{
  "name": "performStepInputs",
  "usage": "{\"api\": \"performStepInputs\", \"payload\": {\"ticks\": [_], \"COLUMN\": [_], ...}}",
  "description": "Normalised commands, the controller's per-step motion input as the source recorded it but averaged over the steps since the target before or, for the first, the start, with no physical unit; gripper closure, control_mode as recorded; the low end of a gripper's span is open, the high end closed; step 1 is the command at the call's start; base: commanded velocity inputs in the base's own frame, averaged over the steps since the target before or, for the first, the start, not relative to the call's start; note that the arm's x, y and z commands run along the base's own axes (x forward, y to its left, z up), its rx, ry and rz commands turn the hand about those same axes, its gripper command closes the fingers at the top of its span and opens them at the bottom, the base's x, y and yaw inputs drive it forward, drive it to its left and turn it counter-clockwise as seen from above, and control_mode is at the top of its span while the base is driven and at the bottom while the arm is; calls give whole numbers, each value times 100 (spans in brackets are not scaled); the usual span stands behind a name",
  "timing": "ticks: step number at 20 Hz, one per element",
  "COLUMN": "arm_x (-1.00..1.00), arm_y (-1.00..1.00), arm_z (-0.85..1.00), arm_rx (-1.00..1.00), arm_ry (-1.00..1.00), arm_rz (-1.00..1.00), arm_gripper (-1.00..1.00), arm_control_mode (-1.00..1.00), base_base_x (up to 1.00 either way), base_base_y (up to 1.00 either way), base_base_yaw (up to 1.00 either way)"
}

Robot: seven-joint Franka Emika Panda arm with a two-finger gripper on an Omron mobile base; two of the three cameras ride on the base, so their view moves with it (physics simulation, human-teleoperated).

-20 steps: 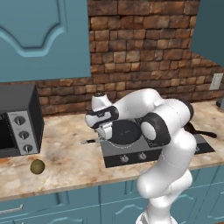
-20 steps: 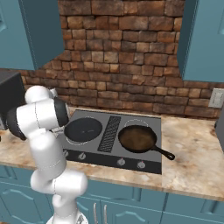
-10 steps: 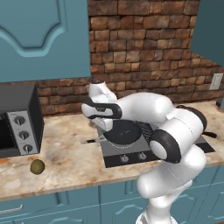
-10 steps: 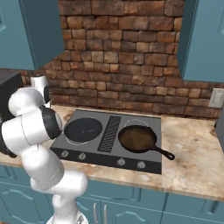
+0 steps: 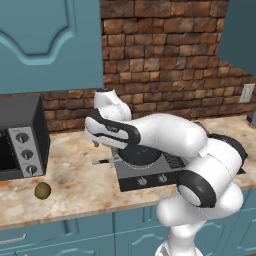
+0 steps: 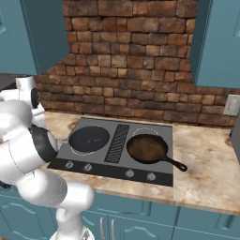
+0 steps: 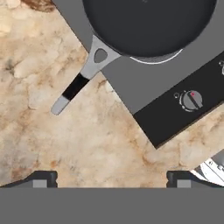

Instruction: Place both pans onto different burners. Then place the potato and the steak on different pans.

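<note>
The shallow black pan sits on the left burner of the cooktop. Its thin grey handle sticks out over the counter. On the right burner rests the brown-insided skillet, its black handle pointing front right. My gripper hovers open above bare counter just off the cooktop's corner, below the pan handle in the hand view, with nothing between its fingertips. The potato lies on the counter far left, near the front edge. The steak is out of view.
A dark microwave stands on the counter at the far left, behind the potato. Front knobs line the cooktop's black strip. My arm stretches leftward over the cooktop. Brick wall and blue cabinets close the back.
My arm has swung left and lifted away from the black pan, which stays on the left burner. The gripper stays open.
</note>
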Motion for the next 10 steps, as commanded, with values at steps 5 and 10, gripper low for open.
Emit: {"api": "performStepInputs", "payload": {"ticks": [5, 10], "arm_x": [-36, -12], "arm_y": [35, 47], "arm_z": [10, 0], "arm_rx": [0, 0], "arm_ry": [4, -1], "arm_rz": [44, 42], "arm_gripper": [-100, -100], "arm_control_mode": [-100, -100], "base_base_x": [0, 0], "base_base_y": [0, 0], "base_base_yaw": [0, 0]}}
